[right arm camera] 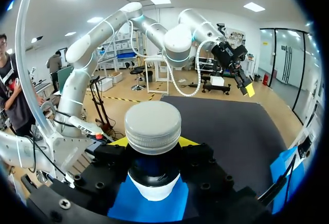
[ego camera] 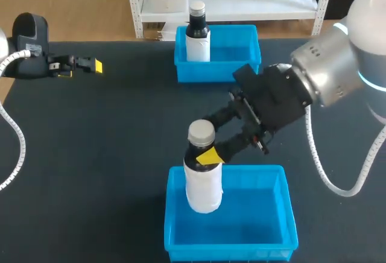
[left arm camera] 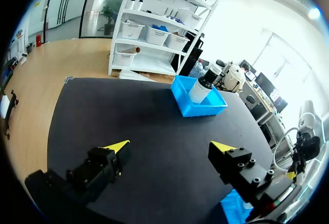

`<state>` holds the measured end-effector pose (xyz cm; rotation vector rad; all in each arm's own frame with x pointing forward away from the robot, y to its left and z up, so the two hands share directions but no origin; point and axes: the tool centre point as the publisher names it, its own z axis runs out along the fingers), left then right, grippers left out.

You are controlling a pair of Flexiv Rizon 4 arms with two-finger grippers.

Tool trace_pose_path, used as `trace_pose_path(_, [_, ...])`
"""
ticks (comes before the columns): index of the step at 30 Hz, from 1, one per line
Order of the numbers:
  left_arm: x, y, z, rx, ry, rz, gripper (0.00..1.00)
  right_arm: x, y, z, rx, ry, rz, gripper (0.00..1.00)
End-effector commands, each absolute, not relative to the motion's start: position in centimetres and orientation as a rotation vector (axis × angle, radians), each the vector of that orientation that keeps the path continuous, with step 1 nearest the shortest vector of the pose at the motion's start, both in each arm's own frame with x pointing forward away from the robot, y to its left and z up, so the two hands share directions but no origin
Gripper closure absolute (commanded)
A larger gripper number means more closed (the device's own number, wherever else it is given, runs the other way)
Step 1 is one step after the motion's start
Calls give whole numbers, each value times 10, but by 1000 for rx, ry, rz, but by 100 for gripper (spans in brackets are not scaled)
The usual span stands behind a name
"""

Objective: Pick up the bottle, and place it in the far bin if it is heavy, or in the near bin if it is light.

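Sideways, right pincer (ego camera: 205, 149) clamps bottle (ego camera: 202, 186) over near bin (ego camera: 284, 234).

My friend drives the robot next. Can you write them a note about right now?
Right gripper: shut on the grey-capped bottle, at its neck.
Left gripper: open, empty, over the table's far left.
Grey-capped bottle: upright at the near bin's left end; whether it rests there, cannot tell.
Other bottle: stands in the far bin.
Done: pick-up, carry to near bin.
Left: probably release, then pull back.

Glossy plastic near bin (ego camera: 229, 253), matt table (ego camera: 108, 154) (cloth-like), ribbed cap (right arm camera: 152, 126)
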<state>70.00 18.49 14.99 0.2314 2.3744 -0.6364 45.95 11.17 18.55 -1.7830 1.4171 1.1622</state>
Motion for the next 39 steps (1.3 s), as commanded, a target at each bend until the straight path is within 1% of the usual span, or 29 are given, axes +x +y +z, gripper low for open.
trace_pose_path(1, [700, 185, 150, 231, 2374, -636, 0, 464, 117, 175, -1781, 1403, 1202, 100])
trace_pose_path(37, [700, 185, 150, 231, 2374, -636, 0, 466, 118, 135, -1812, 1391, 1212, 100])
trace_pose_path(39, [700, 185, 150, 231, 2374, -636, 0, 466, 118, 134, -1818, 1388, 1212, 93])
